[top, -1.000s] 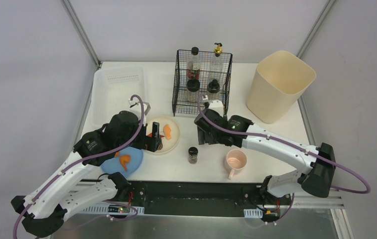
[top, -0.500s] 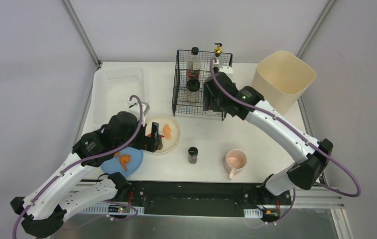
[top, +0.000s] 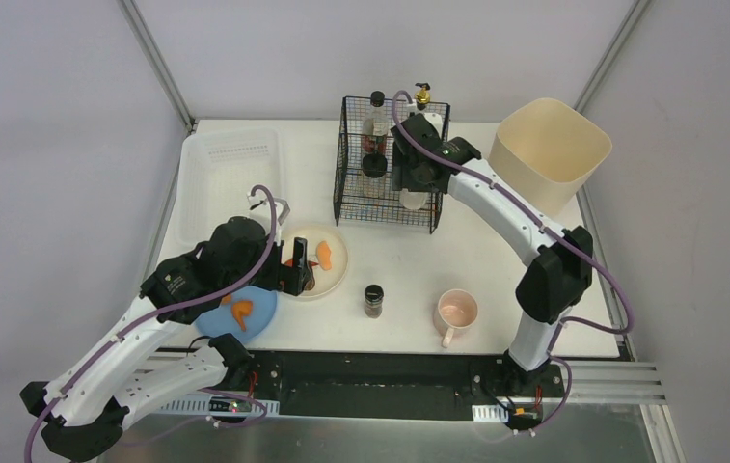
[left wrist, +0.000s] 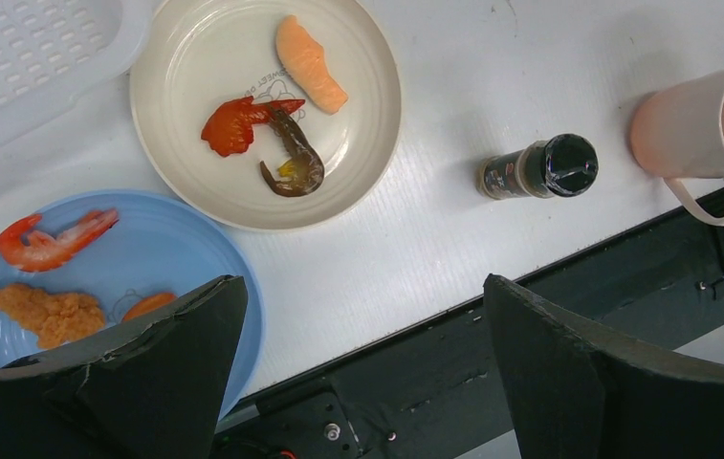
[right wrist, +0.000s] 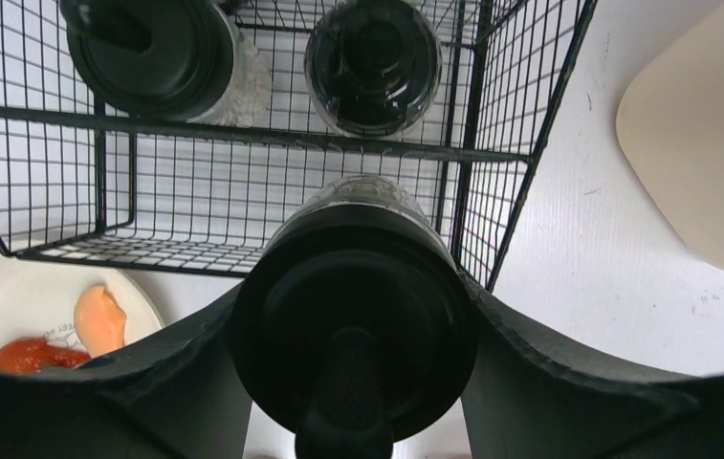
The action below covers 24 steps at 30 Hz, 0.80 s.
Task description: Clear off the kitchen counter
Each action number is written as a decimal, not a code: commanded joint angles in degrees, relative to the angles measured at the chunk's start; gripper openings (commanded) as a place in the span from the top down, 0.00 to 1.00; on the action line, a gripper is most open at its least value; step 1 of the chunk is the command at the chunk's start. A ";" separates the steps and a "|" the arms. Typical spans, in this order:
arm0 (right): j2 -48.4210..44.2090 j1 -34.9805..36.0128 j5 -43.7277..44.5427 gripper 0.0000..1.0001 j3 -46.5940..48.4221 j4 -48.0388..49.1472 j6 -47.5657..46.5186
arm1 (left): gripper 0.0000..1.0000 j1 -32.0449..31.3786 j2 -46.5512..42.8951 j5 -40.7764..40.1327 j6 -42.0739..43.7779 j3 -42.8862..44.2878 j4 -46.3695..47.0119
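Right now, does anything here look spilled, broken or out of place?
Nothing spilled or broken. Food scraps lie on the cream plate and blue plate; the spice jar stands upright. The right claw grips a black-lidded jar by the wire basket.

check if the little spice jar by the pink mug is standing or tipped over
Upright. The spice jar stands on its base on the kitchen counter, black cap on top, left of the pink mug.
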 commanded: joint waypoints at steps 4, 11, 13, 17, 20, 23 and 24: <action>2.10 -1.17 -1.22 0.59 4.60 2.69 -0.72 | 0.00 0.09 -0.28 0.18 1.08 -0.53 0.54; 3.49 -1.30 -1.56 0.61 4.58 4.14 0.30 | 0.00 0.06 0.14 0.36 1.39 -0.59 0.56; 3.54 -1.26 -1.95 0.62 4.84 4.90 0.59 | 0.00 0.09 0.18 0.28 1.41 -0.65 0.56; 4.46 -1.25 -3.65 0.63 5.85 5.23 2.11 | 0.00 0.05 0.02 0.28 1.39 -0.86 0.56; 5.50 -1.22 -5.39 0.63 5.64 5.92 3.54 | 0.00 0.09 -0.35 0.35 1.35 -1.02 0.58; 6.95 -0.70 -5.93 0.64 6.10 6.37 4.64 | 0.00 0.09 -0.81 0.27 1.39 -1.25 0.54; 7.43 -0.47 -5.99 0.64 6.25 6.59 4.92 | 0.00 0.05 -0.86 0.28 1.39 -1.27 0.51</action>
